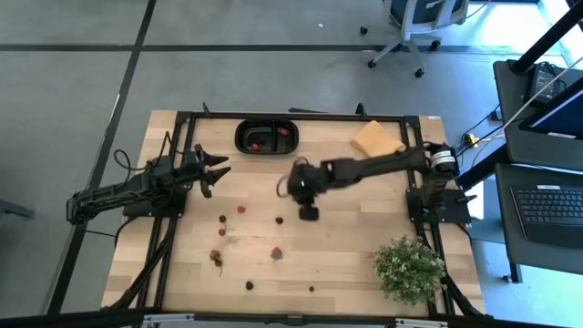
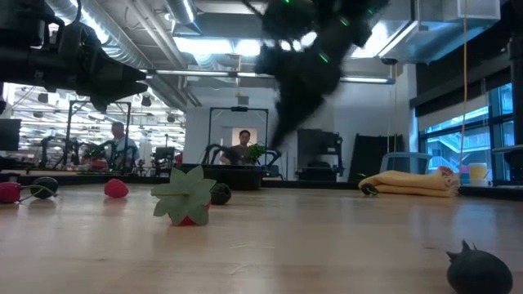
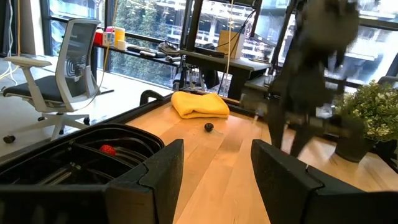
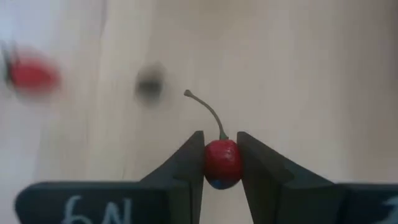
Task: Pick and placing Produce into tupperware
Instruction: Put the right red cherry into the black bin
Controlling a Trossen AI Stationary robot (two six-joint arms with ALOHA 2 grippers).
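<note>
Over the middle of the pale wooden table (image 1: 346, 246), the right claw (image 4: 221, 163) is clamped on a small round red fruit with a thin curved stem (image 4: 222, 160), cherry-like, pinched between its two dark fingers above the bare wood. In the high view that claw sits at the end of the right arm, which is stretched in from the table's right side, a little nearer than the black oval two-compartment plastic container (image 1: 267, 137) at the far edge.

The left claw (image 1: 217, 171) waits at the left of the table with its fingers apart and nothing between them, pointed toward the container.

As for progress, the container already holds at least two small red pieces (image 1: 258, 145), so the task looks begun but far from finished. Plenty of produce is left loose on the table: red pieces such as one (image 1: 241, 210) near the middle, a red strawberry-like piece with a green leafy top (image 2: 187, 199) lying on its side, and small dark berries (image 1: 249, 285) toward the near edge. By my reading the piece in hand has yet to be carried to the container, and most of the picking is still ahead.

A folded yellow cloth (image 1: 377, 139) and a leafy green potted plant (image 1: 409, 266) lie on the right side of the table, apart from the work.
</note>
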